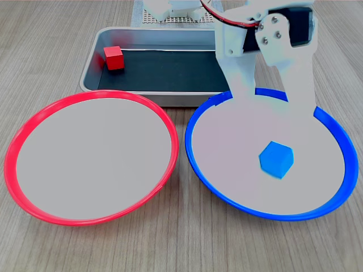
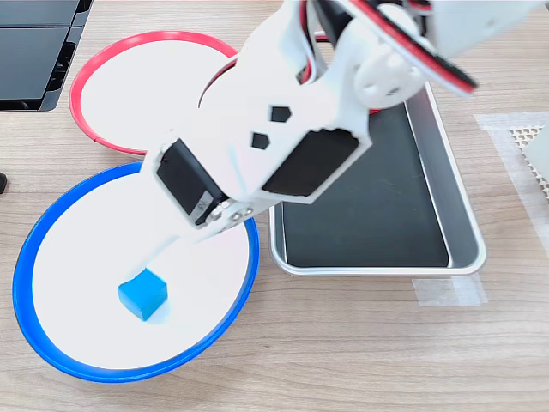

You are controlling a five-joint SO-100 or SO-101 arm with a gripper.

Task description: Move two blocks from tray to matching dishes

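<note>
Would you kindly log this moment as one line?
blue block: in blue dish, free | red block: in tray | red dish: empty | fingers: open

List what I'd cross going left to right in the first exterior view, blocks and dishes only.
Red-rimmed dish → red block, farther back in the tray → blue-rimmed dish → blue block, lying inside that dish.

1. A pale wood-grain table [image 1: 181, 249] carries everything
2. The red-rimmed dish [image 1: 22, 133] and blue-rimmed dish [image 1: 334, 127] sit side by side on it
3. The grey tray [image 1: 93, 56] rests just beside both dishes
</note>
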